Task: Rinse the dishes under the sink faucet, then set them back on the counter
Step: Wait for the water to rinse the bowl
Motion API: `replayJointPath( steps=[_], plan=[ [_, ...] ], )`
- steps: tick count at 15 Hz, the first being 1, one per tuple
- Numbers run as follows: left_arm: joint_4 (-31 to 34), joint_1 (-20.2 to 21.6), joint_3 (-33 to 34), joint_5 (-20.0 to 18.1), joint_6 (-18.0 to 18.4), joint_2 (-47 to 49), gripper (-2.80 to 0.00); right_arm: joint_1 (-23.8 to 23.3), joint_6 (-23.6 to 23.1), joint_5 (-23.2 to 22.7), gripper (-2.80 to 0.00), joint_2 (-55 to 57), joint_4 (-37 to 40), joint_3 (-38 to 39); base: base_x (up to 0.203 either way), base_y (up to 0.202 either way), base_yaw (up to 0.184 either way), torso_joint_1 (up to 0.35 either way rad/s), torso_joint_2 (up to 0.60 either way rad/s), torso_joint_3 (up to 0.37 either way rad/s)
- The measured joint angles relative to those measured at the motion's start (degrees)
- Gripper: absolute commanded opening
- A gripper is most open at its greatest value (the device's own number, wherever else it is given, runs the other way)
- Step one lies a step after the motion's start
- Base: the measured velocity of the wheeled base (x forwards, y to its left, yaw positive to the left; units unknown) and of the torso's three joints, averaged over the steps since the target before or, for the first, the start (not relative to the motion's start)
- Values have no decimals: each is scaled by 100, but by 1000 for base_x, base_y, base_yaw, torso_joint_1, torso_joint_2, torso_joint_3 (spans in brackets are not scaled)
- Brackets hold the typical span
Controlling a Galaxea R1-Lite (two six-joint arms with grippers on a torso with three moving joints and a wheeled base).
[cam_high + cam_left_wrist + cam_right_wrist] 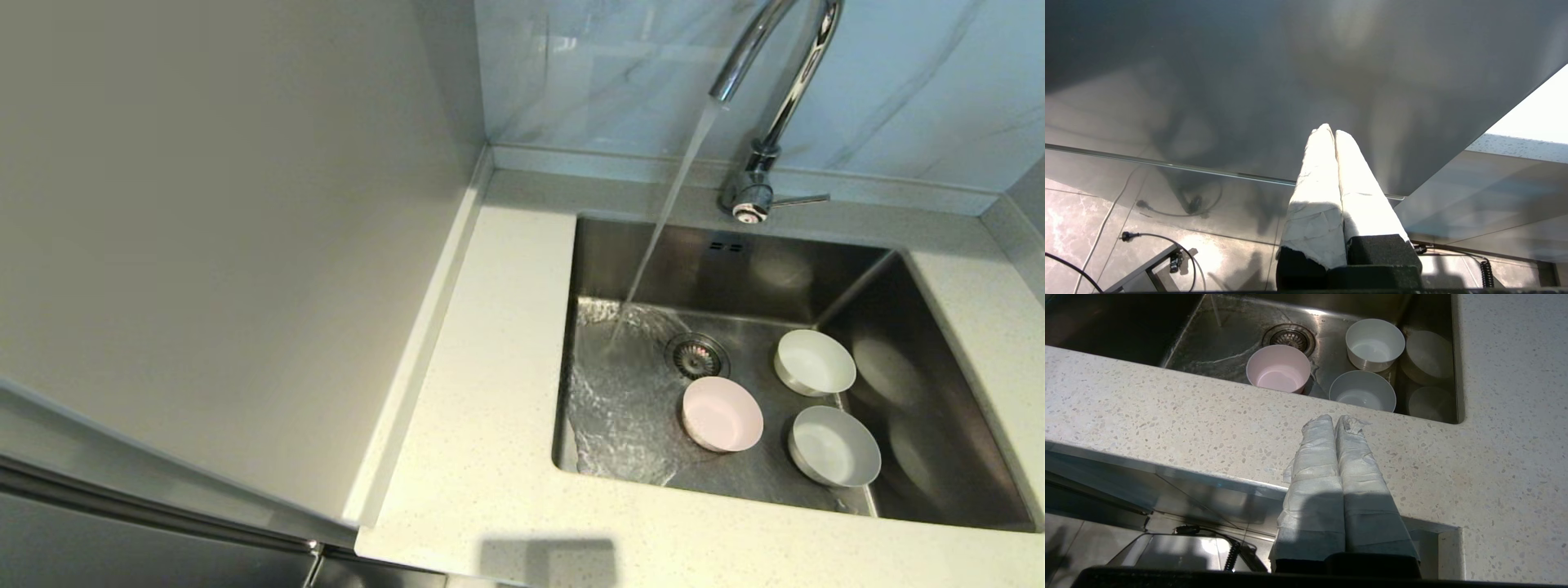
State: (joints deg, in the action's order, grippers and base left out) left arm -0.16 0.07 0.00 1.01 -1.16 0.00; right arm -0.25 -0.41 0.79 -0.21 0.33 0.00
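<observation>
I see three bowls upright in the sink (637, 269): pink bowl (722, 414) beside the drain, white bowl (814, 363) and grey bowl (833, 446) further right. Faucet (771, 90) runs onto bare steel; counter (482, 408) surrounds.

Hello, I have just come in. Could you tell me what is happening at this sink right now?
Nothing is being handled at this moment. The faucet is running into the sink, and three bowls sit upright on its floor: the pink bowl, the white bowl and the grey-white bowl. The stream lands beside them, not in any bowl. The right pincer is shut over the counter in front of the sink. The left pincer is shut too, facing a grey panel.
</observation>
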Motion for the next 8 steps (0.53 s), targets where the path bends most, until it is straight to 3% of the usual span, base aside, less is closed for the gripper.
replayJointPath(
  steps=[8],
  plan=[
    [0, 0, 0, 2, 0, 0, -280, -1, 0, 0, -280, 7, 0, 0, 0, 0, 0, 0, 0, 0]
  ],
)
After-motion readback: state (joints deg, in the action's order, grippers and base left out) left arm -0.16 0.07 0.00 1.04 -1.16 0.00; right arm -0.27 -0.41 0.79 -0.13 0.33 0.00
